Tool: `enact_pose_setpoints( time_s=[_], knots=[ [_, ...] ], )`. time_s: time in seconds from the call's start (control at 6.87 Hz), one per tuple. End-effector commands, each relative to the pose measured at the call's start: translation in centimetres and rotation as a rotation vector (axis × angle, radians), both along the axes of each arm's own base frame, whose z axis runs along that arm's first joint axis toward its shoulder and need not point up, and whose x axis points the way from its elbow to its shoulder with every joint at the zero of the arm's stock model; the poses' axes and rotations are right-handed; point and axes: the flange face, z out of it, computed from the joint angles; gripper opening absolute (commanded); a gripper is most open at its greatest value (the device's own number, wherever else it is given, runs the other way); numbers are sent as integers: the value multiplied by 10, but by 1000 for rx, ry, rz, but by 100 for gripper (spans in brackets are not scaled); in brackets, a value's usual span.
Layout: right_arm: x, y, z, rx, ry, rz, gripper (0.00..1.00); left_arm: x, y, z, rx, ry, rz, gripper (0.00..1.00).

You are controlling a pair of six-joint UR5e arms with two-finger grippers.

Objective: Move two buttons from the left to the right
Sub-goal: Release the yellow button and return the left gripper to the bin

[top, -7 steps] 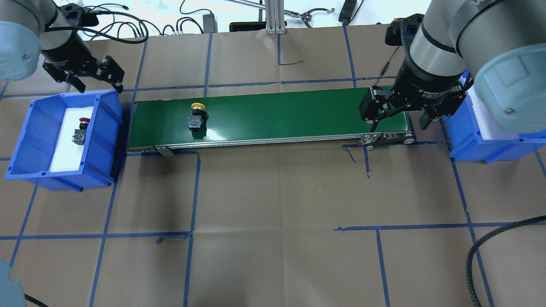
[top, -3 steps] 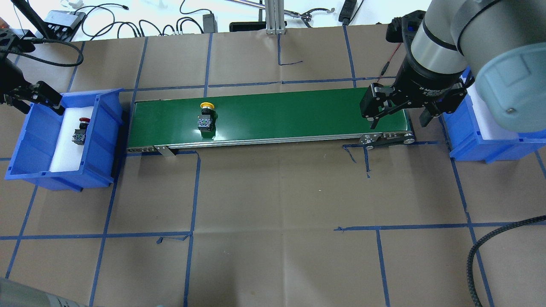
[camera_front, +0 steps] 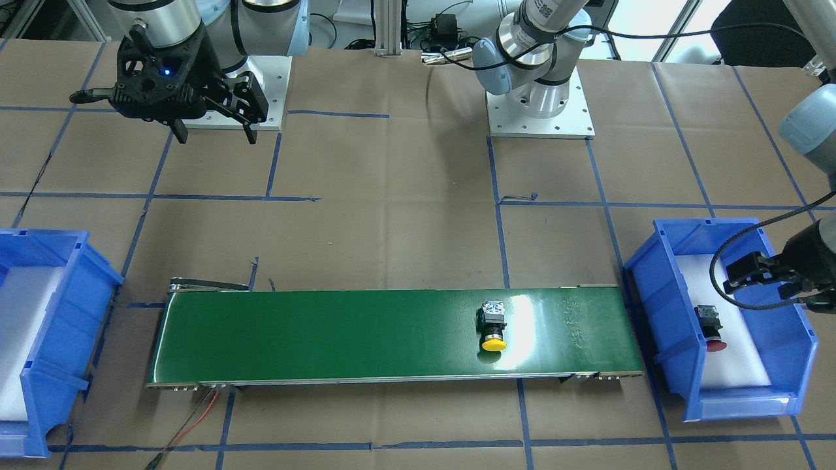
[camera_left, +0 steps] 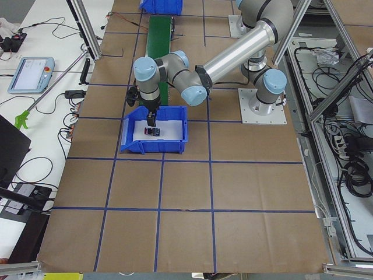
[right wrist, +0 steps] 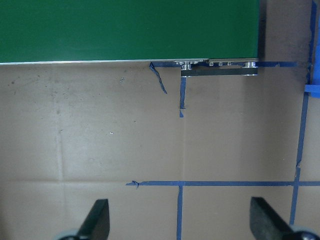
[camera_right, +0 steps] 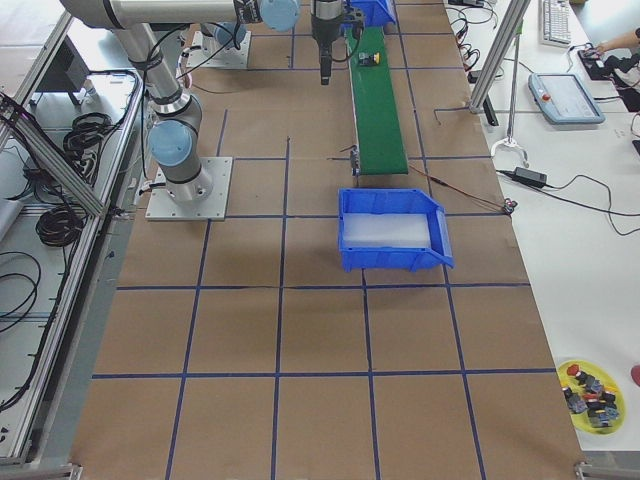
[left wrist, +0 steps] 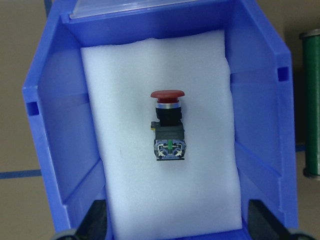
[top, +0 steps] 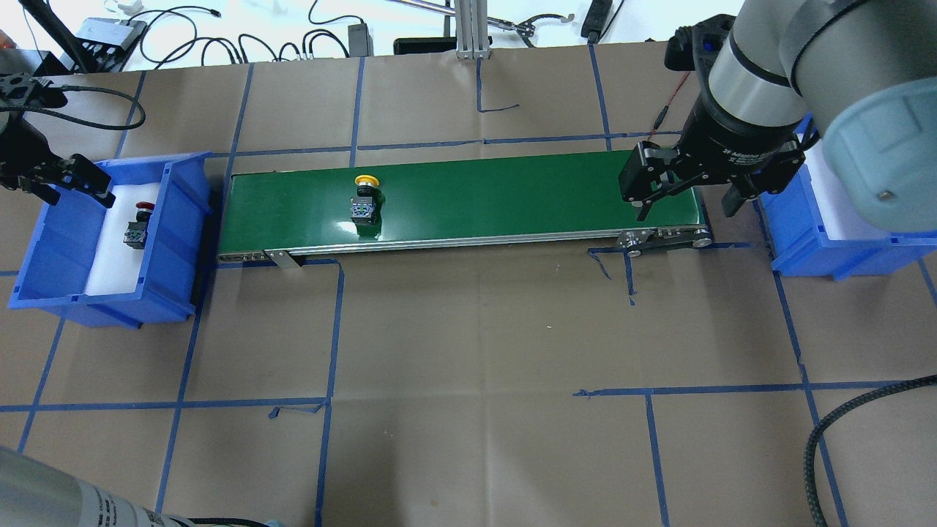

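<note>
In the blue bin (top: 183,219) on the robot's left side, the red button (left wrist: 167,125) lies on its side on white foam (left wrist: 125,75), cap toward the wall far from the robot. Nothing touches it. The L gripper (left wrist: 177,225) hangs above the bin w/ fingers spread wide. The yellow button (top: 364,197) lies on its side on the green belt (top: 512,197), in its left half, cap toward the far edge. The R gripper (right wrist: 181,222) hovers at the belt's right end, near the 2nd blue bin (top: 805,249), fingers also spread, holding nothing.
</note>
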Motion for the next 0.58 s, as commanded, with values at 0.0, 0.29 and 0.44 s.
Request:
enact_pose_setpoints(
  time_s=[0.0,0.29,0.44],
  knots=[
    [0,1,1,0,1,0,100,-1,-11,-25,-3,6,-6,97],
    [0,5,5,-9,1,0,100,-5,-5,-50,-19,6,-6,98],
    [0,5,5,-7,1,-1,100,-2,-4,-65,-20,7,-2,98]
  ],
)
